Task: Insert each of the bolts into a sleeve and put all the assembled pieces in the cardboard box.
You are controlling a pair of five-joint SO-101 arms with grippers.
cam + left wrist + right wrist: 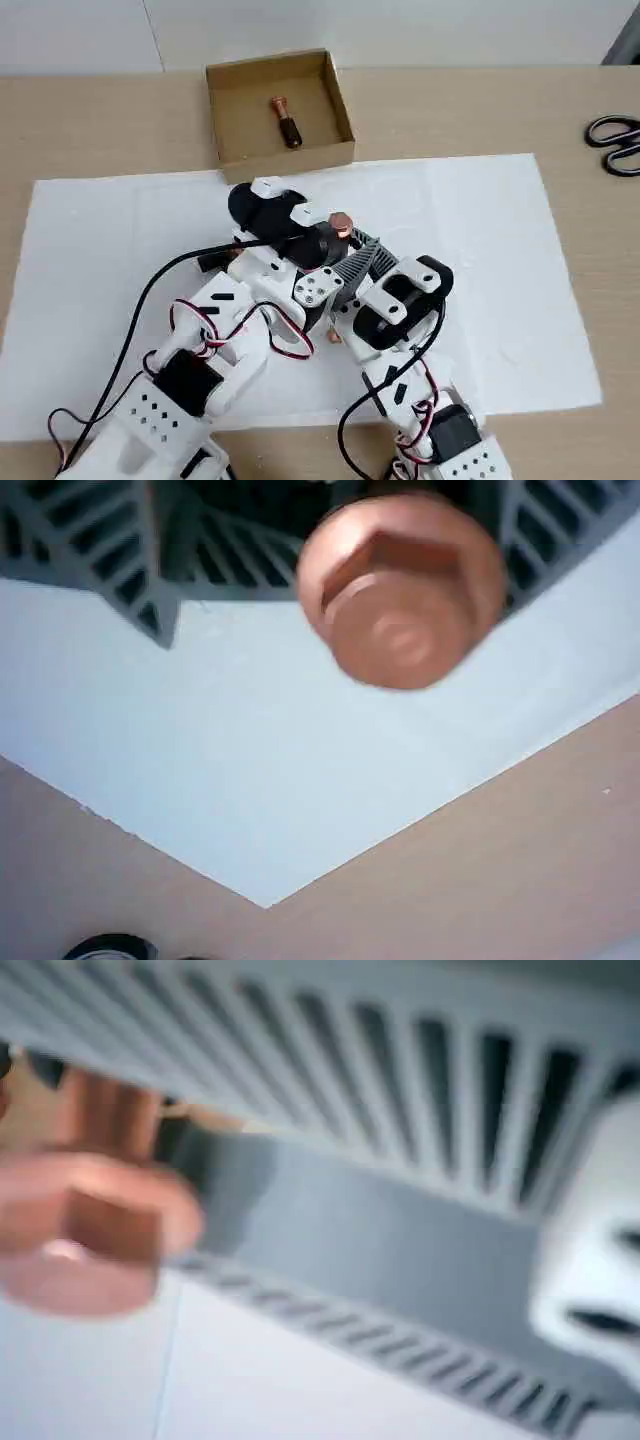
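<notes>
Near the cardboard box [213, 110], which holds one assembled piece [285, 120], a copper bolt [342, 222] is up where the two grippers' fingertips meet, likely for sleeving; the right gripper's hold cannot be told, nor can the left gripper's.

The high camera hangs above the table [60, 120] and looks down over it, with the cardboard box [225, 150] at the far edge and the whole white sheet [480, 230] in view. The left wrist camera sits very close to a bolt head [400, 590] and faces across a corner of the sheet onto bare tabletop, ground it shares with the high view. The right wrist camera is just as close to a copper head [85, 1240], which is blurred.
</notes>
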